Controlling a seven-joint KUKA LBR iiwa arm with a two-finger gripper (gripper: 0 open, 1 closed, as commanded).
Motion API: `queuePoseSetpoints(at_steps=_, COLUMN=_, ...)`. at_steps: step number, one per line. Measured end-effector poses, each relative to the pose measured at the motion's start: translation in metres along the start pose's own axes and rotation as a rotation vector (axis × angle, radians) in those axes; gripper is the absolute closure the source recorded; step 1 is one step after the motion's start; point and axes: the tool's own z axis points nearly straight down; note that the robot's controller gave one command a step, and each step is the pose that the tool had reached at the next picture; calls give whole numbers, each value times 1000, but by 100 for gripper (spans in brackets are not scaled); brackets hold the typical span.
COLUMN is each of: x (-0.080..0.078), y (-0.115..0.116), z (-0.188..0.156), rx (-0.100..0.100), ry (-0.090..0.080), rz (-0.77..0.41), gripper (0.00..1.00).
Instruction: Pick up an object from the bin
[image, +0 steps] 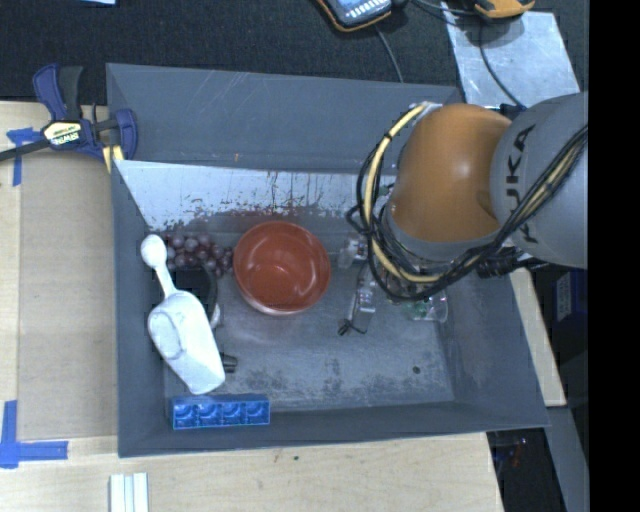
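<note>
Grey metal walls are sloping down on every side of the bin (300, 120) to a scuffed floor, with reddish streaks running along the foot of the far wall. My arm (540, 170) is reaching in from the right, its orange cover (445, 175) bulging over the right part of the floor and looped with yellow and black cables (375, 200).

A red bowl (282, 266) is sitting upright near the middle of the floor, close to the far wall. A white scoop (185, 340) is lying to its left, its handle pointing toward the far wall and its body angling toward the near left corner; something dark is lying partly hidden behind it, and I cannot tell what. A blue studded brick (221, 412) is lying flat along the near wall, just beside the scoop's body. A bunch of dark purple grapes (195, 255) is resting between the scoop's handle and the red bowl.

My gripper (352, 320) is hanging over bare floor just right of the red bowl, apart from it. Whether it is released or clenched I cannot tell.
</note>
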Motion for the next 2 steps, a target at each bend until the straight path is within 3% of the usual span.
queuePoseSetpoints(at_steps=1, x=9, y=-2, z=75, rx=1, ry=6, rz=209, gripper=0)
queuePoseSetpoints(at_steps=2, x=0, y=1, z=72, rx=2, ry=1, rz=39, gripper=0)
